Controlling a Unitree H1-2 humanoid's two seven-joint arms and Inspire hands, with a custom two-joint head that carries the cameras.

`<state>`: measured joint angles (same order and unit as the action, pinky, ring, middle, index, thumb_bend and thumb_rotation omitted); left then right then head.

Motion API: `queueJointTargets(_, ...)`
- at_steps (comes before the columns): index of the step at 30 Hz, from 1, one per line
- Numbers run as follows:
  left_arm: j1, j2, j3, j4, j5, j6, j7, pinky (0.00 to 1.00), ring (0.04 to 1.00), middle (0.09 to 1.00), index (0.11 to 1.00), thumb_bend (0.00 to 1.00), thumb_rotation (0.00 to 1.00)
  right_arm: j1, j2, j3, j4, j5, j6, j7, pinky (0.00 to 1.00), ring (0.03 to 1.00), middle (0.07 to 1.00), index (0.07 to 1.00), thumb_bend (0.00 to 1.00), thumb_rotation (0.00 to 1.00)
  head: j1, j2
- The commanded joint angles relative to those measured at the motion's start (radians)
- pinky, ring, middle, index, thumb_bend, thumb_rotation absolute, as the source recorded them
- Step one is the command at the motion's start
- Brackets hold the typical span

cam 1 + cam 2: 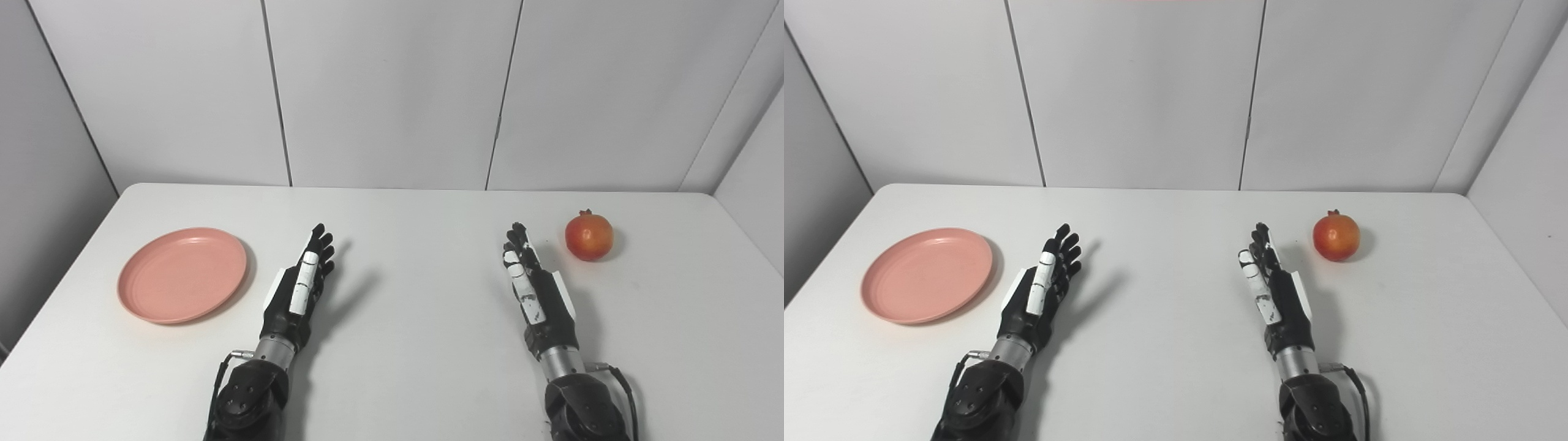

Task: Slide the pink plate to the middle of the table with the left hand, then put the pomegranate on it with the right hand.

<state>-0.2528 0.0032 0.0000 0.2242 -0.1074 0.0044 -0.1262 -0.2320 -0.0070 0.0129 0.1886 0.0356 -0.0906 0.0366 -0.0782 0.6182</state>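
White wall panels with dark vertical seams close off the far side; below them I see the white table [404,367], matte, with rounded far corners.

Pink plate [182,275]: lies flat at the table's left side, right way up, nothing on it. Not in the middle.

Pomegranate [588,236]: sits on the bare tabletop at the right, toward the far edge, crown pointing up. Well apart from the plate.

Left hand [301,286]: just right of the plate, not touching its rim. Fingers extended and pointing away from me, edge-on to the cameras, holding nothing. I read it as open.

Right hand [531,288]: near the pomegranate, on its left and a little nearer to me, a clear gap between fingertips and fruit. Fingers likewise straight and spread slightly, empty, open.

Both forearms enter from the bottom edge, and each hand throws a shadow on the table to its right.
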Motion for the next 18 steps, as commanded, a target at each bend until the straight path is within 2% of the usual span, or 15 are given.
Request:
queueJointTargets(1,-0.02,0.003,-0.004,-0.014,0.007,-0.015,0.002,1.0,1.0,1.0,1.0,0.71,1.0,-0.027,-0.002,0.001,-0.024,0.004,-0.026,0.009,1.0,1.0,1.0,1.0,0.75,0.87,0.001,-0.001)
queueJointTargets(8,-0.024,0.0,-0.007,-0.005,0.014,-0.027,0.006,1.0,1.0,1.0,1.0,0.71,1.0,-0.031,-0.009,-0.002,-0.014,0.03,-0.045,0.031,1.0,1.0,1.0,1.0,0.74,0.84,0.029,-0.015)
queueJointTargets(9,-0.024,-0.002,-0.009,-0.003,0.014,-0.028,0.005,1.0,1.0,1.0,1.0,0.71,1.0,-0.03,-0.011,-0.003,-0.012,0.031,-0.048,0.033,1.0,1.0,1.0,1.0,0.74,0.84,0.045,-0.02)
queueJointTargets(10,-0.022,-0.007,-0.01,-0.001,0.011,-0.028,0.005,1.0,1.0,1.0,1.0,0.71,1.0,-0.025,-0.014,-0.005,-0.013,0.027,-0.047,0.032,1.0,1.0,1.0,1.0,0.74,0.85,0.093,-0.031)
queueJointTargets(11,-0.02,-0.01,-0.012,0.0,0.008,-0.029,0.003,1.0,1.0,1.0,1.0,0.71,1.0,-0.021,-0.016,-0.007,-0.018,0.027,-0.042,0.033,1.0,1.0,1.0,1.0,0.74,0.85,0.093,-0.031)
queueJointTargets(12,-0.018,-0.015,-0.016,0.0,0.009,-0.029,0.003,1.0,1.0,1.0,1.0,0.71,1.0,-0.014,-0.023,-0.009,-0.025,0.03,-0.037,0.039,1.0,1.0,1.0,1.0,0.74,0.85,0.143,-0.046)
queueJointTargets(13,-0.016,-0.019,-0.02,0.002,0.013,-0.032,0.004,1.0,1.0,1.0,1.0,0.71,1.0,-0.009,-0.029,-0.01,-0.026,0.039,-0.041,0.048,1.0,1.0,1.0,1.0,0.73,0.85,0.152,-0.048)
queueJointTargets(18,-0.022,-0.047,-0.038,0.045,0.049,-0.069,0.036,1.0,1.0,1.0,1.0,0.72,1.0,-0.001,-0.067,-0.026,-0.015,0.089,-0.049,0.1,1.0,1.0,1.0,1.0,0.71,0.83,0.274,-0.083)
